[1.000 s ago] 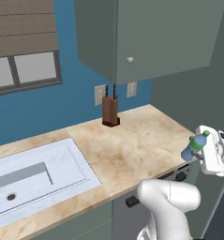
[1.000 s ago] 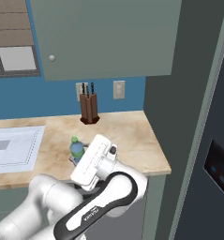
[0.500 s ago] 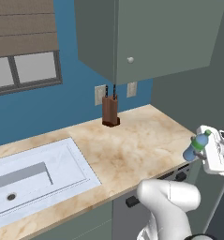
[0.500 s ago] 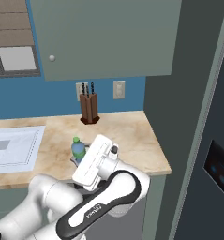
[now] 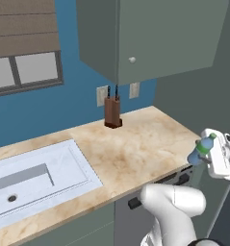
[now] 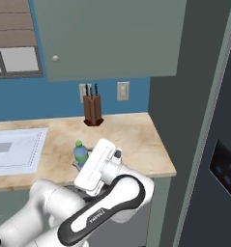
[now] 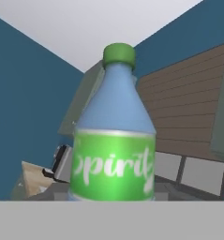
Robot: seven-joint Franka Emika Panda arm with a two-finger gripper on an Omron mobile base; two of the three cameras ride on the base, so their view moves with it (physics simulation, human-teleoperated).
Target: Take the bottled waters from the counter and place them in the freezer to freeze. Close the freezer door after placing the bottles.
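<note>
- Bottled water (image 7: 114,140) with green cap and green label, blue-green body, dead centre of the hand view, upright against the camera; in the left base view at the right edge (image 5: 201,150), in the right base view at lower centre-left (image 6: 80,153), poking out beside the white hand.
- Gripper (image 5: 209,154) closed on that bottle, jaws narrowed around the body below the shoulder; fingertips hidden behind the label, so exact contact points cannot be told.
- Held clear of the counter (image 5: 135,144), out past its front right corner in the left base view; probably lifted high enough to swing toward the freezer without scraping the stone edge.
- Kept cap-up, likely so the slim body stays square between the jaws during the carry.
- Freezer door (image 6: 218,159) along the right edge of the right base view, dark panel with black display facing out; appears shut from here, though the seam is not visible.
- Judged step: carrying the first bottle across; placing and door closing both outstanding.
- Second bottle, red cap: position cannot be told.
- Knife block (image 5: 112,112) at the back wall, upper centre of the left base view, well apart from the carry path.
- Sink (image 5: 78,166) lower left, also well apart.
</note>
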